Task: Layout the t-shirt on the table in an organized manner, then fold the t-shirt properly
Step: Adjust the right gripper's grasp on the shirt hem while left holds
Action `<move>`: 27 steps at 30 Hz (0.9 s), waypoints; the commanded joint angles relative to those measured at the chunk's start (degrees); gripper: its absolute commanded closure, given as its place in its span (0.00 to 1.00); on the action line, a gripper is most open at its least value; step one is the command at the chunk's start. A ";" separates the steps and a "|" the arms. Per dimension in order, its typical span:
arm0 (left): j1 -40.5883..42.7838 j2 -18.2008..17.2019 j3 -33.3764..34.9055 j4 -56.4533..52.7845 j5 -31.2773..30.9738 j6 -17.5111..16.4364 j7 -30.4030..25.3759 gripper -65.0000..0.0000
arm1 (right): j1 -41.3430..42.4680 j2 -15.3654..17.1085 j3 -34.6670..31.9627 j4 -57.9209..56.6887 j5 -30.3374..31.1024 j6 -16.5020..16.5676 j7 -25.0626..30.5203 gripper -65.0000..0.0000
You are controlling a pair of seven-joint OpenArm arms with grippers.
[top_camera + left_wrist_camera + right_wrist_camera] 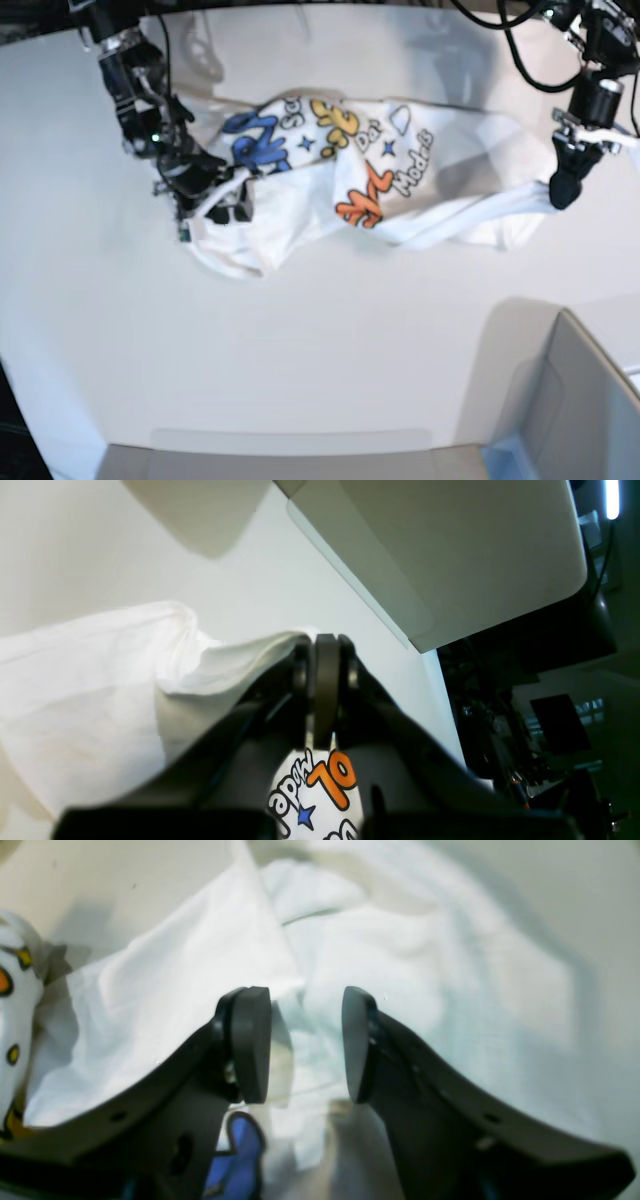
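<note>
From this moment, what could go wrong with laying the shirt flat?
1. The left gripper is shut on a thin edge of the t-shirt; pulling hard could make the cloth slip out.
2. The right gripper is open over bunched cloth; closing here may catch several layers and keep the folds.
3. The t-shirt lies crumpled on the table, so the print may stay twisted.

The left hand [326,690] is closed tight, its dark fingers pressed together around a pinch of white cloth; in the base view that arm hangs down from the upper right corner with the hand pointing downward. The right hand [306,1045] has its two flat pads parted with a clear gap between them. Its arm reaches in from the upper left, bent at the wrist and held low.
</note>
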 commanded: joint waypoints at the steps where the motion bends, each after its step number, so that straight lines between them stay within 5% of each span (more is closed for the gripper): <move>1: 0.04 -0.52 -0.05 0.86 -1.35 -0.38 -0.73 1.00 | 1.75 0.20 -0.32 0.15 -0.03 0.35 1.27 0.63; 12: 0.04 -0.52 -0.05 0.77 -1.35 -0.38 -0.73 1.00 | 3.16 0.02 -4.10 -2.49 -0.03 0.35 1.27 0.63; 16: 0.04 -0.52 -0.05 0.77 -1.35 -0.38 -0.73 1.00 | 2.90 0.02 -4.10 -2.49 -0.03 0.35 1.27 0.77; 20: 0.04 -0.52 -0.05 0.77 -1.35 -0.38 -0.73 1.00 | 2.90 0.02 -4.10 -2.49 -0.03 0.35 1.27 1.00; 27: 0.04 -0.43 -0.05 0.77 -1.35 -0.38 -0.73 1.00 | 1.67 0.38 -3.75 2.26 -0.03 0.35 1.27 1.00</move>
